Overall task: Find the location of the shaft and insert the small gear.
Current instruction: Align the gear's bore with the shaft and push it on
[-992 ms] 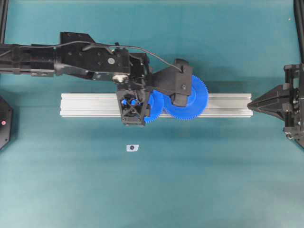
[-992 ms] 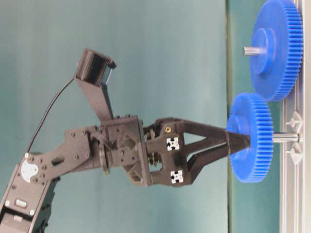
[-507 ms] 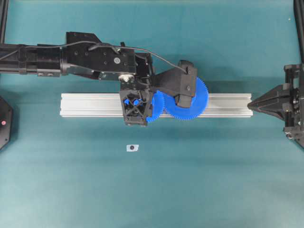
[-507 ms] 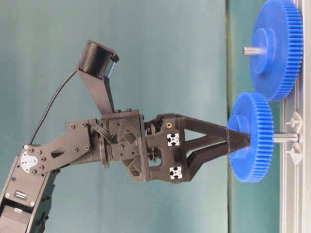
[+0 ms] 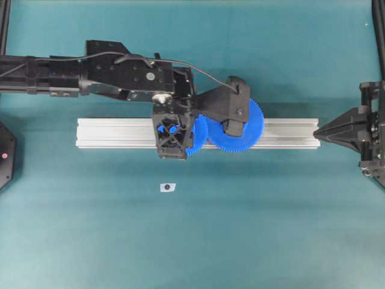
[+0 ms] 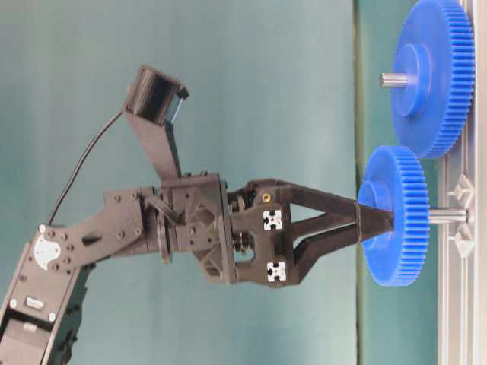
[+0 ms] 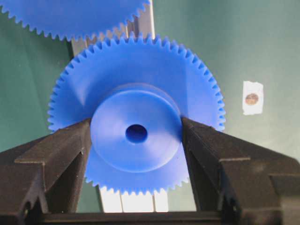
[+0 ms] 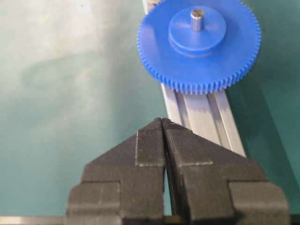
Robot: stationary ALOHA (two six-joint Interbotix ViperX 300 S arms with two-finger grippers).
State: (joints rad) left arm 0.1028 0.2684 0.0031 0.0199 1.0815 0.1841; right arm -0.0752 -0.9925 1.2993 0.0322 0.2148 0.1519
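My left gripper [image 7: 136, 121] is shut on the raised hub of the small gear [image 7: 140, 65], one finger on each side. The gear is a blue toothed wheel with a dark centre hole. In the table-level view the small gear [image 6: 396, 220] hangs over the rail with the silvery shaft [image 6: 447, 215] showing between its back face and the rail. No metal shows through the hole, so how far the shaft sits inside it is hidden. From overhead the small gear [image 5: 197, 137] peeks out beside the left wrist. My right gripper [image 8: 162, 121] is shut and empty at the rail's right end [image 5: 319, 133].
The ribbed aluminium rail [image 5: 114, 132] lies across the table. The larger blue gear [image 8: 234, 47] sits on it with a grey pin [image 8: 197, 18] in its centre, its teeth right next to the small gear's. A tiny white tag [image 5: 168, 187] lies in front of the rail.
The left gripper has stayed in place with the small gear still gripped, and its wrist has tilted a little. The right arm has not moved.
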